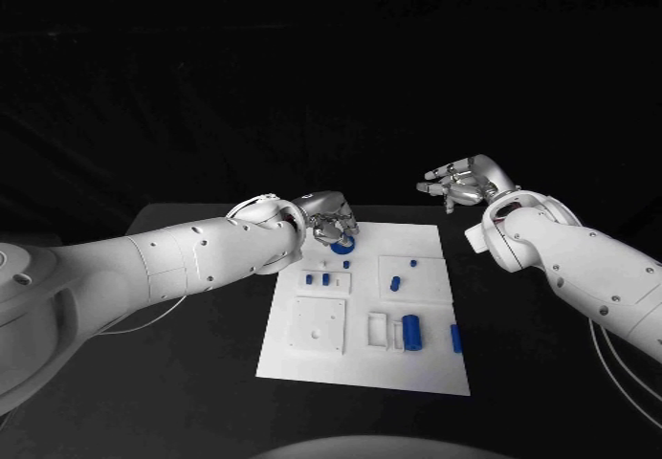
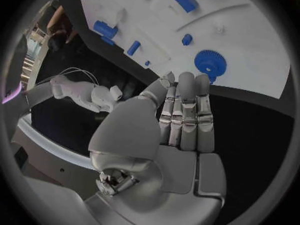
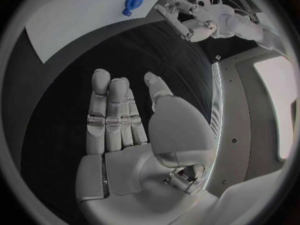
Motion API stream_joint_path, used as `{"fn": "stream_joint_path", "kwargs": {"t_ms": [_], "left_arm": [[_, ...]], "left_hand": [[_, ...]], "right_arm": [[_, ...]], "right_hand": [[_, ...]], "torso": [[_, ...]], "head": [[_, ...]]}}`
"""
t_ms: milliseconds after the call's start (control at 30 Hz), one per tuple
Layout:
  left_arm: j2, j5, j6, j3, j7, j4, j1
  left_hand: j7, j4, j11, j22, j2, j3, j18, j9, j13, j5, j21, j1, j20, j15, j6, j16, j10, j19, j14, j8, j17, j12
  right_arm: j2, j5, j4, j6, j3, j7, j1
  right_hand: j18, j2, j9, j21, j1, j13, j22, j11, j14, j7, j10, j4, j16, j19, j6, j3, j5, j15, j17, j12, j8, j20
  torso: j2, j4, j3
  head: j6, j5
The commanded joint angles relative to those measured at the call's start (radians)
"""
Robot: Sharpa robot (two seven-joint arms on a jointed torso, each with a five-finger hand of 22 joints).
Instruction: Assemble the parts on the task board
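Far edge: you are working with the board (image 1: 362,368) lying close to the counter's (image 1: 207,392) far edge, so a dragged part could be sliding off away from you.
Mid board: the cylinder (image 1: 411,331) and small pegs (image 1: 455,338) are lying loose beside the recessed plates (image 1: 320,325); a low sweep of either arm could be knocking them out of place.
Left hand: your left hand (image 1: 328,220) is hovering at the board's far left corner, fingers straight and together, gripping nothing.
Gear: the blue gear (image 2: 209,62) is lying flat on the board just past those fingertips (image 2: 186,80); coming down flat-handed, you could be pushing it off the far edge rather than pinching it.
Right hand: your right hand (image 1: 467,184) is raised beyond the board's far right corner, released and empty, well apart from every part.
Open room: bare counter is running along both long sides of the board, so either arm is having room to withdraw sideways; the gap between the hands over the far edge is the tighter spot.
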Motion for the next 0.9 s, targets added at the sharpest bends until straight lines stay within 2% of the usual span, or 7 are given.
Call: {"fn": "stream_joint_path", "kwargs": {"t_ms": [33,167,300,367,433,633,900], "left_arm": [[0.009,-0.128,0.059,0.0,0.044,-0.014,-0.002],[0.024,-0.188,0.109,-0.003,0.031,-0.037,-0.007],[0.035,-0.218,0.131,-0.005,0.028,-0.052,-0.013],[0.04,-0.225,0.135,-0.005,0.031,-0.058,-0.017],[0.044,-0.229,0.137,-0.006,0.034,-0.063,-0.02],[0.053,-0.234,0.148,-0.006,0.04,-0.077,-0.03],[0.058,-0.236,0.164,-0.006,0.04,-0.086,-0.038]], "left_hand": [[-0.003,-0.004,-0.003,0.01,-0.002,-0.001,0.012,0.002,-0.001,0.002,0.003,-0.011,-0.002,0.001,0.003,0.01,0.0,0.01,-0.005,-0.002,0.006,-0.005],[-0.004,-0.003,-0.004,0.027,-0.008,0.003,0.01,0.001,-0.001,0.001,0.006,-0.021,-0.003,0.001,0.006,0.049,-0.005,0.017,-0.008,-0.002,0.022,-0.004],[-0.002,0.002,0.0,0.027,-0.013,0.0,0.01,0.001,-0.001,-0.009,0.005,-0.025,-0.002,0.002,0.0,0.067,-0.027,0.025,-0.007,-0.003,0.027,-0.004],[0.009,0.007,0.003,0.025,-0.019,-0.009,0.01,0.0,-0.001,-0.021,0.001,-0.029,0.001,0.005,-0.009,0.07,-0.035,0.025,-0.01,-0.003,0.026,-0.004],[0.009,0.024,0.007,0.019,-0.019,-0.029,0.016,0.002,0.0,-0.021,-0.017,-0.019,0.007,0.009,-0.013,0.077,-0.041,0.032,-0.017,-0.001,0.02,-0.003],[0.011,0.026,0.004,0.026,-0.014,-0.023,0.015,0.001,-0.001,-0.005,-0.023,-0.017,0.006,0.009,-0.009,0.082,-0.029,0.035,-0.016,-0.002,0.016,-0.004],[0.013,0.013,-0.005,0.033,-0.007,0.021,0.013,0.0,-0.001,0.014,0.001,-0.027,-0.001,0.004,-0.003,0.11,0.01,0.033,-0.019,-0.003,0.019,-0.004]], "right_arm": [[0.003,0.006,0.002,-0.002,0.0,0.017,-0.001],[0.005,0.006,0.003,-0.002,0.0,0.018,-0.001],[0.007,0.006,0.004,-0.005,0.0,0.019,-0.001],[0.007,0.006,0.004,-0.006,0.0,0.02,-0.001],[0.006,0.006,0.005,-0.007,0.0,0.021,0.0],[0.007,0.006,0.006,-0.008,0.0,0.021,0.0],[0.007,0.006,0.008,-0.008,0.0,0.021,0.0]], "right_hand": [[0.009,0.006,-0.001,-0.006,-0.002,-0.033,-0.001,0.0,-0.005,0.003,0.014,-0.001,-0.005,0.022,-0.005,0.009,0.001,0.006,-0.001,-0.044,-0.003,0.006],[0.012,0.006,-0.001,-0.01,-0.005,-0.095,0.001,0.006,-0.005,0.005,0.037,-0.002,-0.004,0.024,-0.006,0.013,0.001,0.009,-0.002,-0.121,-0.003,0.008],[0.015,0.006,-0.001,-0.013,-0.007,-0.137,0.003,0.012,-0.006,0.007,0.049,-0.004,-0.004,0.025,-0.008,0.018,0.001,0.012,-0.002,-0.175,-0.003,0.011],[0.018,0.005,0.0,-0.015,-0.009,-0.165,0.004,0.015,-0.006,0.007,0.06,-0.005,-0.004,0.026,-0.008,0.023,0.001,0.014,-0.002,-0.21,-0.002,0.013],[0.018,0.004,-0.001,-0.016,-0.01,-0.179,0.005,0.016,-0.005,0.007,0.07,-0.006,-0.003,0.026,-0.007,0.025,0.0,0.014,-0.002,-0.226,-0.004,0.014],[0.019,0.002,0.0,-0.018,-0.012,-0.189,0.006,0.016,-0.006,0.008,0.076,-0.006,-0.003,0.027,-0.007,0.026,-0.001,0.015,-0.002,-0.238,-0.003,0.014],[0.019,0.002,-0.001,-0.018,-0.013,-0.191,0.006,0.017,-0.006,0.008,0.075,-0.006,-0.003,0.028,-0.008,0.025,-0.001,0.015,-0.002,-0.24,-0.003,0.014]], "torso": [[0.0,0.0001,0.0006],[-0.001,0.0001,0.0005],[0.0,0.0001,-0.0003],[0.0,0.0,-0.0008],[0.002,0.0001,-0.0013],[0.003,0.0004,-0.0019],[0.002,0.0012,-0.0015]], "head": [[0.002,0.0],[0.004,-0.001],[0.006,-0.001],[0.006,0.0],[0.008,-0.001],[0.005,-0.003],[0.0,-0.006]]}}
